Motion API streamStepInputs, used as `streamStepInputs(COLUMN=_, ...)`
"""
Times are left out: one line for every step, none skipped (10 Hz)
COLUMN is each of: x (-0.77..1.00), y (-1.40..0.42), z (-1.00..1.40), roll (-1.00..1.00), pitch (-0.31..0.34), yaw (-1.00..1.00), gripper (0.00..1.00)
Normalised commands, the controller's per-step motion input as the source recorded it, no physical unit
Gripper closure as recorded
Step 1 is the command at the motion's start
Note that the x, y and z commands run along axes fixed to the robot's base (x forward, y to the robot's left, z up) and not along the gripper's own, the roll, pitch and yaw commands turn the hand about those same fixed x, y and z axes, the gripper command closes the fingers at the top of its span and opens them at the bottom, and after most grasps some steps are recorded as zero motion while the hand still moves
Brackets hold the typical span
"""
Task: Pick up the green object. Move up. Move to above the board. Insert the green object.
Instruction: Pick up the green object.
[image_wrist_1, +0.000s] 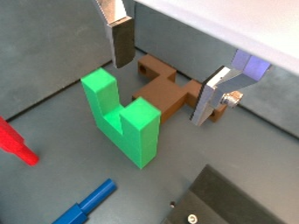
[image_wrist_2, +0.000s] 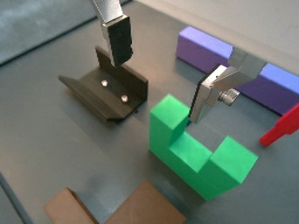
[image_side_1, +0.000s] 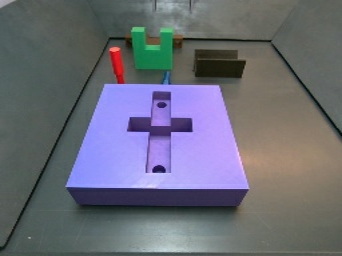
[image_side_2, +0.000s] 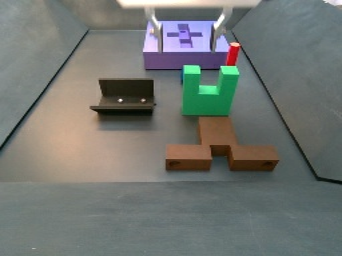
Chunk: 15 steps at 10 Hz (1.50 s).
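My gripper (image_wrist_1: 163, 80) hangs above the floor with its jaws wide apart and nothing between them. In both wrist views the green object (image_wrist_1: 121, 117) stands on the floor below my fingers (image_wrist_2: 117, 39), offset to one side of the gap, not between the plates and not touching them.

The green object (image_wrist_2: 197, 157) is a bright green U-shaped block, two prongs upright, a square notch between them.

In a side view it sits near the back wall, just beside a thin red cylinder (image_side_1: 116, 63), with the fixture (image_side_1: 219, 64) near it and the board (image_side_1: 162, 143) well in front. A brown block (image_side_2: 221, 150) lies close to the green object (image_side_2: 209, 89). A blue piece (image_wrist_1: 84, 206) lies on the dark grey floor (image_side_1: 290, 150).
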Motion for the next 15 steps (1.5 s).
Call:
streamStepInputs(x=-0.23, y=0.0, z=-0.4, roll=-0.15, pitch=-0.084, yaw=0.0, gripper=0.0)
streamStepInputs(x=0.0, y=-0.04, z=-0.4, roll=-0.12, pitch=-0.044, yaw=0.0, gripper=0.0)
streamStepInputs(x=0.01, y=-0.07, z=-0.35, roll=-0.1, pitch=-0.01, yaw=0.0, gripper=0.0)
streamStepInputs(x=0.19, y=-0.03, z=-0.34, roll=-0.07, pitch=0.0, yaw=0.0, gripper=0.0)
streamStepInputs(x=0.16, y=0.0, z=-0.33, roll=-0.08, pitch=0.0, yaw=0.0, gripper=0.0)
streamStepInputs(x=0.09, y=0.0, z=-0.23, roll=-0.1, pitch=0.0, yaw=0.0, gripper=0.0)
streamStepInputs(x=0.01, y=0.0, z=-0.21, roll=-0.09, pitch=0.0, yaw=0.0, gripper=0.0)
streamStepInputs(x=0.0, y=0.0, z=-0.18, roll=-0.1, pitch=0.0, yaw=0.0, gripper=0.0)
streamStepInputs(x=0.0, y=-0.05, z=-0.14, roll=-0.1, pitch=0.0, yaw=0.05, gripper=0.0)
streamStepInputs(x=-0.01, y=0.0, z=-0.19, roll=-0.14, pitch=-0.011, yaw=0.03, gripper=0.0)
streamStepInputs(x=0.0, y=0.0, z=-0.22, roll=-0.14, pitch=0.0, yaw=0.05, gripper=0.0)
streamStepInputs(x=0.0, y=0.0, z=-0.21, roll=-0.15, pitch=0.0, yaw=0.03, gripper=0.0)
streamStepInputs(x=0.0, y=0.0, z=-0.25, roll=-0.15, pitch=0.0, yaw=0.03, gripper=0.0)
streamStepInputs(x=0.0, y=0.0, z=-0.28, roll=-0.12, pitch=0.0, yaw=0.02, gripper=0.0)
streamStepInputs(x=0.0, y=0.0, z=-0.24, roll=-0.11, pitch=0.0, yaw=0.01, gripper=0.0)
